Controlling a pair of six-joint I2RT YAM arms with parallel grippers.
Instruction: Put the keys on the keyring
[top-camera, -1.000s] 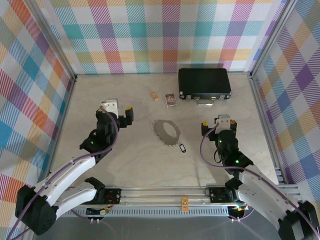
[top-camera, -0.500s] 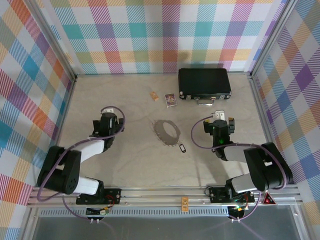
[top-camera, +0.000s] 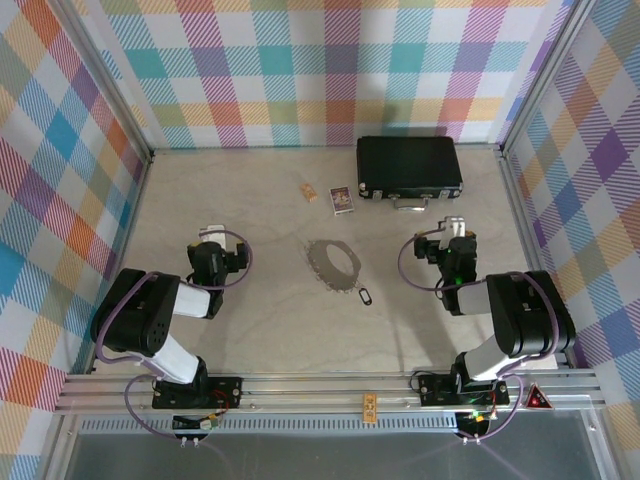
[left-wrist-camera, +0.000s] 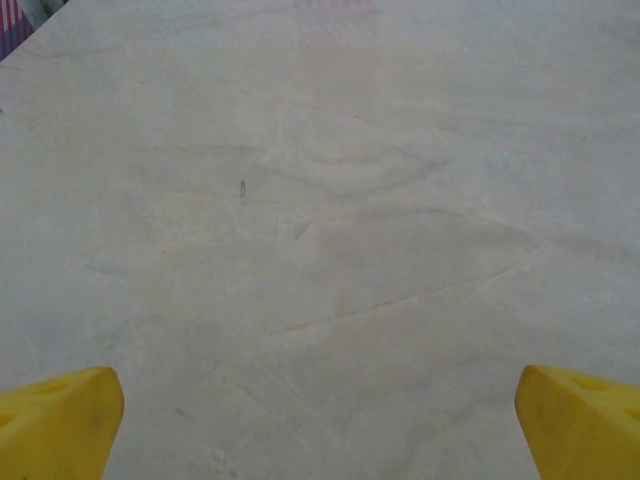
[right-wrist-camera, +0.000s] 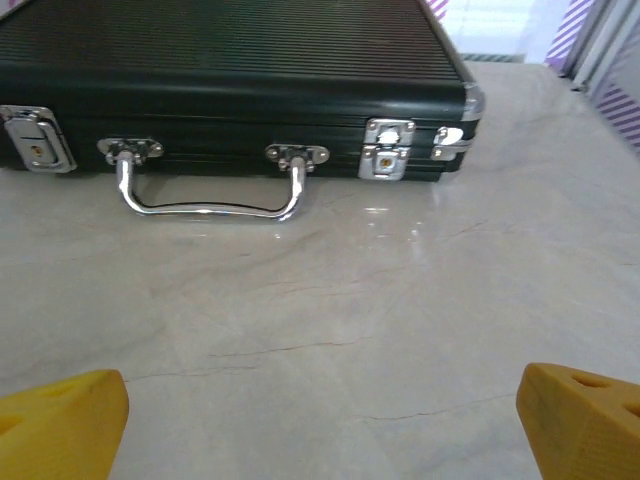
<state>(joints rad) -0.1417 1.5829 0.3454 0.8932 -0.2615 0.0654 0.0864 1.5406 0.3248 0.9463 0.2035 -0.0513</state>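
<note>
A grey ring-shaped cluster that looks like keys (top-camera: 333, 262) lies flat at the table's middle. A small dark loop, possibly the keyring (top-camera: 364, 296), lies just off its near right edge. My left gripper (top-camera: 212, 250) sits low to the left of the cluster, well apart from it. Its yellow fingertips (left-wrist-camera: 55, 420) stand wide, open over bare tabletop (left-wrist-camera: 320, 430). My right gripper (top-camera: 448, 243) sits to the right of the cluster, also apart. It is open (right-wrist-camera: 320, 430), with yellow fingertips (right-wrist-camera: 580, 415) at the view's lower corners, and faces the case.
A black case (top-camera: 409, 166) with a chrome handle (right-wrist-camera: 208, 190) and latches lies at the back right, just ahead of the right gripper. A small orange item (top-camera: 310, 191) and a small card (top-camera: 342, 200) lie left of the case. Plaid walls enclose the table.
Both arms have folded back and down toward their bases. The left gripper has drawn left and nearer; the right has shifted slightly right. Both stayed open; the keys have not moved.
</note>
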